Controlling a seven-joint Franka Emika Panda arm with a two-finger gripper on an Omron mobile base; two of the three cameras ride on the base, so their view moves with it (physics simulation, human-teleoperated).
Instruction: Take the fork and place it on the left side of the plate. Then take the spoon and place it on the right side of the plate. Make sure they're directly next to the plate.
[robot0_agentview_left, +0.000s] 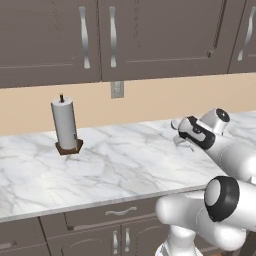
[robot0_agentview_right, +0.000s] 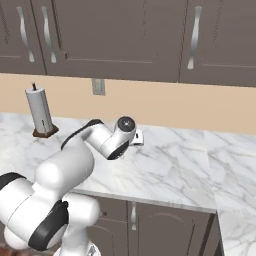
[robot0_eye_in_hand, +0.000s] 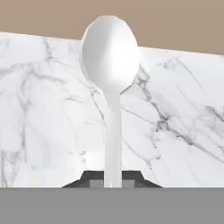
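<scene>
You have the marble counter (robot0_agentview_left: 115, 165) under the arm, with a paper towel roll (robot0_agentview_left: 65, 125) standing well off to the left. The gripper (robot0_eye_in_hand: 113, 183) hangs above the stone with its fingers clamped on the spoon (robot0_eye_in_hand: 110, 61), handle low between them, oval bowl pointing away. Expect it to be light, stiff and slick: a thin metal handle can pivot in a narrow pinch, so keep your hold on the handle and move it gently.
</scene>
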